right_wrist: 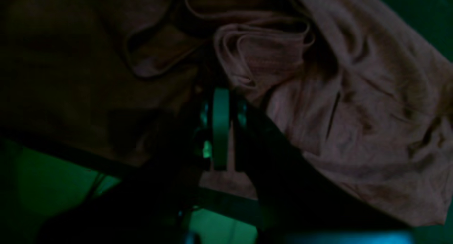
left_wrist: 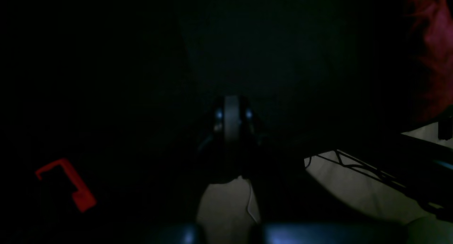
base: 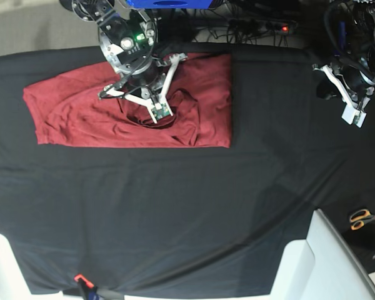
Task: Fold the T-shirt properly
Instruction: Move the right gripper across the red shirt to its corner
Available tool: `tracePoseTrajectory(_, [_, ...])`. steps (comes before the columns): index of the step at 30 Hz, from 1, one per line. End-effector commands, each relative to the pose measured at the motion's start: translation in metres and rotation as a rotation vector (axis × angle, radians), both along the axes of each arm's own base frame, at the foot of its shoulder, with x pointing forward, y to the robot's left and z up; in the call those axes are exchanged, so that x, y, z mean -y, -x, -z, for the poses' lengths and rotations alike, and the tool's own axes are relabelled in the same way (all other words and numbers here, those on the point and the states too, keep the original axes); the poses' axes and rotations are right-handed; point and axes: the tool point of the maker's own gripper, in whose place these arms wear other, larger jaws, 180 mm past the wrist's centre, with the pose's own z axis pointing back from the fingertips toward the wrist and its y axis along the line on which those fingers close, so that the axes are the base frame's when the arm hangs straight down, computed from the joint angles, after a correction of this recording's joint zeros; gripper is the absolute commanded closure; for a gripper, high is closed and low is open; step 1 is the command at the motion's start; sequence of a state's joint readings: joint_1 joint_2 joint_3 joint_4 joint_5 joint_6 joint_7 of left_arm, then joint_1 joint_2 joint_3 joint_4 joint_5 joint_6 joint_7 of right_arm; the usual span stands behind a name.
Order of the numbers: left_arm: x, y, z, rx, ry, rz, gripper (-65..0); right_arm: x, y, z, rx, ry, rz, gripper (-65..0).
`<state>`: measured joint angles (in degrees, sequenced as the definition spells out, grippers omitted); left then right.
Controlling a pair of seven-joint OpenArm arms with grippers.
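Observation:
The brick-red T-shirt (base: pixel 75 106) lies spread and wrinkled at the back left of the black cloth (base: pixel 187 206). My right arm (base: pixel 134 69) reaches down onto its middle, near the collar. In the right wrist view the right gripper (right_wrist: pixel 222 93) is shut, its fingertips pressed into bunched folds of the T-shirt (right_wrist: pixel 354 106). My left arm (base: pixel 353 81) hangs at the back right, away from the shirt. The left gripper (left_wrist: pixel 232 101) is shut with nothing in it, over dark cloth. A strip of the T-shirt (left_wrist: pixel 431 42) shows at that view's right edge.
Orange-handled scissors (base: pixel 364 217) lie at the right edge. A white block (base: pixel 325 262) stands at the front right. A small orange clamp (base: pixel 80 277) sits on the cloth's front edge. A red clip (left_wrist: pixel 67 183) shows low left in the left wrist view. Cables run behind the table.

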<state>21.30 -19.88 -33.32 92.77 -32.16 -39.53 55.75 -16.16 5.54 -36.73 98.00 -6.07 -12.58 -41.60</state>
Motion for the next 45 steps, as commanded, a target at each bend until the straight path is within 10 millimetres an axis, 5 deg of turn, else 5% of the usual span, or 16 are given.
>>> tracePoseTrajectory(1, [-0.003, -0.007, -0.010, 0.036, -0.007, 0.012, 0.0, 0.004, -0.007, -0.009, 0.034, -0.010, 0.023, -0.8])
tracePoseTrajectory(9, [-0.003, -0.007, -0.010, 0.036, -0.007, 0.012, 0.0, 0.037, 0.001, 0.000, -0.001, 0.018, 0.117, -0.8])
tracePoseTrajectory(24, [-0.007, -0.009, -0.001, 0.021, 0.013, -0.014, 0.0, 0.040, 0.019, 0.002, -0.028, 0.010, 0.136, -0.8])
tracePoseTrajectory(33, [-0.007, -0.014, -0.003, 0.031, 0.013, -0.014, 0.0, 0.067, 0.018, 0.003, -0.032, 0.034, 0.224, -0.8])
tracePoseTrajectory(45, [-0.006, -0.015, -0.003, 0.033, 0.015, -0.010, 0.0, 0.059, 0.035, 0.009, -0.080, 0.018, 0.233, -1.5])
